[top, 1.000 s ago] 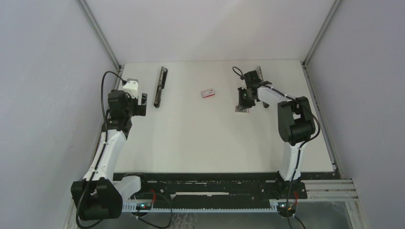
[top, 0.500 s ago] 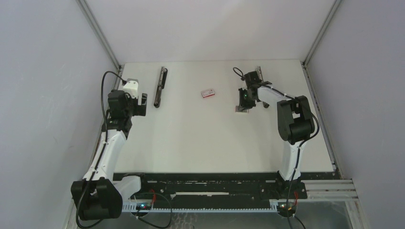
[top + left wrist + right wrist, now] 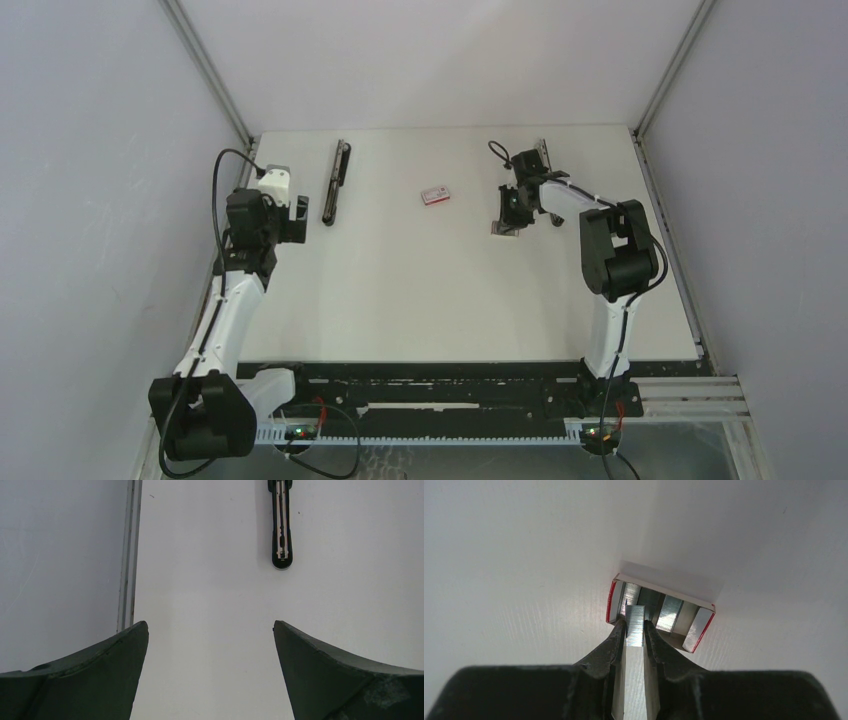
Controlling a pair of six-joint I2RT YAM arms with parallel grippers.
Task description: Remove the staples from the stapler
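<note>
The stapler [image 3: 336, 180] lies opened out flat, long and black, at the back left of the table; it also shows as the stapler [image 3: 281, 525] ahead of my left gripper. My left gripper [image 3: 210, 625] stands open and holds nothing, a good way short of it. My right gripper [image 3: 635, 623] is shut on a grey strip of staples [image 3: 636, 636], held just over an open red-and-white tray [image 3: 700, 627]. More strips [image 3: 670, 613] lie inside that tray. From above, the right gripper [image 3: 510, 212] hangs over the tray [image 3: 501, 229].
A small red-and-white box [image 3: 435, 195] lies at the back centre. A dark narrow object [image 3: 541, 150] sits near the far edge, partly hidden by the right arm. The table's metal side rail [image 3: 127, 555] runs just left of my left gripper.
My right gripper has stayed still with the staple strip in it over the tray. The left arm has not moved.
</note>
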